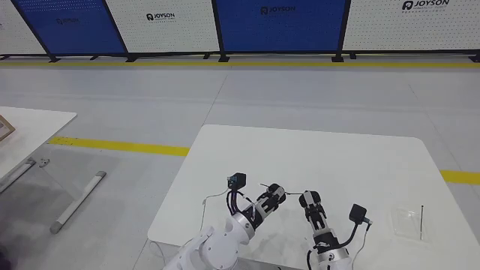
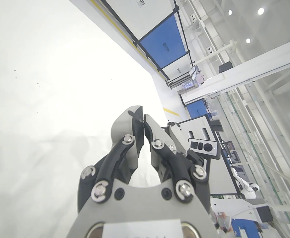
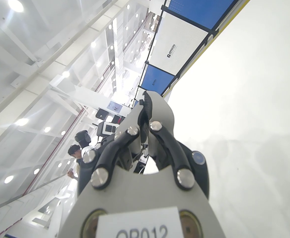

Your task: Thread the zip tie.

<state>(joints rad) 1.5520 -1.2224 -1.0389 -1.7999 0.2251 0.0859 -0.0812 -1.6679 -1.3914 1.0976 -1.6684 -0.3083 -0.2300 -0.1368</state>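
Note:
A thin black zip tie (image 1: 291,192) spans the short gap between my two grippers, low over the near part of the white table (image 1: 315,150). My left gripper (image 1: 276,190) holds one end with its fingers pressed together (image 2: 144,121), and a small black bit shows at the tips. My right gripper (image 1: 308,196) holds the other end, also shut (image 3: 145,99), with a black nub at its tip. The two grippers nearly meet tip to tip. The right gripper's fingers (image 2: 173,128) appear just behind the left one in the left wrist view.
A clear plastic bag (image 1: 405,220) lies near the table's right edge, with a spare black zip tie (image 1: 422,214) beside it. Another white table (image 1: 30,124) stands off to the left. Blue and white panels (image 1: 281,11) line the far floor.

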